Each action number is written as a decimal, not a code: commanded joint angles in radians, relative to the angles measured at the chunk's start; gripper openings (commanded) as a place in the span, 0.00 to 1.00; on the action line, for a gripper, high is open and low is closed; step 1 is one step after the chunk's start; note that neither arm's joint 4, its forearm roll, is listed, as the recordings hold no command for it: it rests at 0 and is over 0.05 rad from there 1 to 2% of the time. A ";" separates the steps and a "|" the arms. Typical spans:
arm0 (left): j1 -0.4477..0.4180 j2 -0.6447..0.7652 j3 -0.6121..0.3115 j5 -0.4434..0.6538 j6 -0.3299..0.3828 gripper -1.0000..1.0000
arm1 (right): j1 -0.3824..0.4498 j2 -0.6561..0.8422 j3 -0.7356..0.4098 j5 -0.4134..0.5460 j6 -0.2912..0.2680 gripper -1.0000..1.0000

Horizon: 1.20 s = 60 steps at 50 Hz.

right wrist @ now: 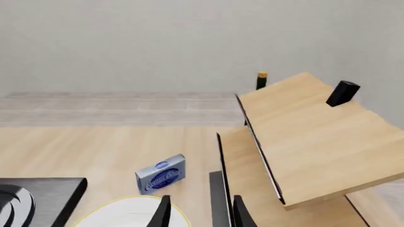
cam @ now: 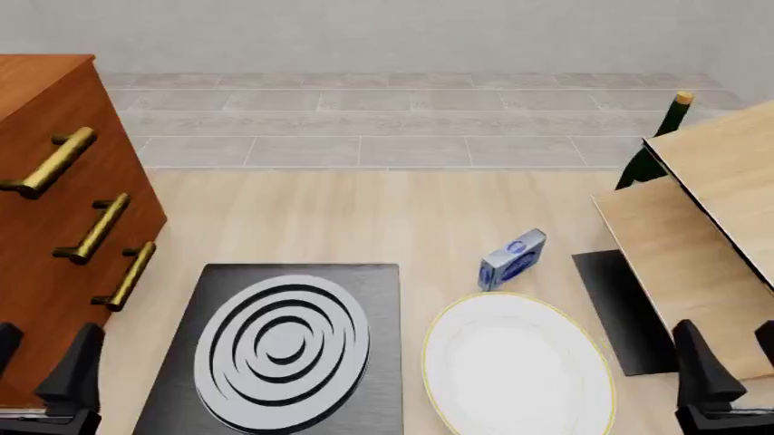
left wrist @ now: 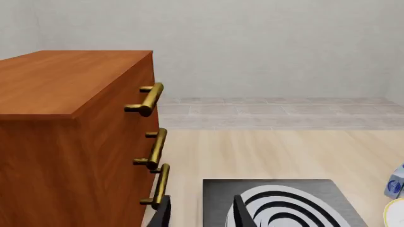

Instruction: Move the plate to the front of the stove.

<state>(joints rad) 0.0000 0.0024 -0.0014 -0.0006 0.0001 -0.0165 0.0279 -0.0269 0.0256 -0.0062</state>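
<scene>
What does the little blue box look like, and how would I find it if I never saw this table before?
Start at the stove, the dark square slab with the grey ringed burner. Right of it lies the big white plate. Just past the plate's far rim stands the small blue box, tilted, with a dark blue oval label; it is the only blue thing there.

A plain pale grey wall closes the far side; below it runs a band of grey-beige floor tiles; a reddish wooden cabinet with brass handles stands left; light wooden boards slope right.
</scene>
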 commanded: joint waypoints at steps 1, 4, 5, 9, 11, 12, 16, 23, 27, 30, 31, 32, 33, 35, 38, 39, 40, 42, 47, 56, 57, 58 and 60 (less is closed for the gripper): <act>0.000 0.005 -0.003 -0.001 0.000 1.00 | 0.012 -0.024 0.024 -0.026 0.009 1.00; 0.000 0.005 -0.003 -0.001 0.000 1.00 | 0.013 -0.026 0.023 -0.024 0.007 1.00; 0.000 0.005 -0.003 -0.001 0.000 1.00 | 0.014 -0.026 0.023 -0.025 0.009 1.00; 0.000 0.005 -0.003 -0.001 0.000 1.00 | 0.019 -0.027 0.008 -0.014 0.009 1.00; 0.000 0.005 -0.003 -0.001 0.000 1.00 | 0.022 -0.023 0.002 -0.009 0.004 1.00; 0.000 0.005 -0.003 -0.001 0.000 1.00 | 0.021 -0.024 -0.001 -0.006 0.007 1.00; 0.000 0.005 -0.003 -0.001 0.000 1.00 | 0.015 -0.009 -0.013 0.021 -0.011 1.00; 0.000 0.005 -0.003 -0.001 0.000 1.00 | 0.003 -0.006 -0.079 0.090 0.011 1.00; 0.000 0.005 -0.003 -0.001 0.000 1.00 | -0.014 -0.003 -0.131 0.138 0.007 1.00; 0.000 0.005 -0.003 -0.001 0.000 1.00 | 0.024 0.005 -0.165 0.180 -0.034 1.00; 0.000 0.005 -0.003 -0.001 0.000 1.00 | 0.023 0.001 -0.180 0.200 -0.030 1.00; 0.000 0.005 -0.003 -0.001 0.000 1.00 | 0.023 -0.001 -0.184 0.206 -0.027 1.00; 0.000 0.005 -0.003 -0.001 0.000 1.00 | 0.030 0.003 -0.196 0.220 -0.021 1.00; 0.000 0.005 -0.003 -0.001 0.000 1.00 | 0.038 0.005 -0.220 0.245 0.000 1.00; 0.000 0.005 -0.003 -0.001 0.000 1.00 | 0.063 0.005 -0.262 0.281 -0.028 1.00; 0.000 0.005 -0.003 -0.001 0.000 1.00 | 0.078 0.017 -0.277 0.295 -0.013 1.00; 0.000 0.005 -0.003 -0.001 0.000 1.00 | 0.077 0.017 -0.302 0.315 0.030 1.00; 0.000 0.005 -0.003 -0.001 0.000 1.00 | 0.077 0.013 -0.332 0.342 0.030 1.00; 0.000 0.005 -0.003 -0.001 0.000 1.00 | 0.069 0.028 -0.408 0.439 0.070 1.00; 0.000 0.005 -0.003 -0.001 0.000 1.00 | 0.142 0.085 -0.501 0.561 0.159 1.00; 0.000 0.005 -0.003 -0.001 0.000 1.00 | 0.134 0.083 -0.518 0.571 0.145 1.00; 0.000 0.005 -0.003 -0.001 0.000 1.00 | 0.133 0.086 -0.527 0.578 0.144 1.00; 0.000 0.005 -0.003 -0.001 0.000 1.00 | 0.136 0.093 -0.548 0.588 0.136 1.00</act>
<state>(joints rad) 0.0000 0.0076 -0.0043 -0.0019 0.0001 0.0900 0.0844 -0.4654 0.5043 0.0945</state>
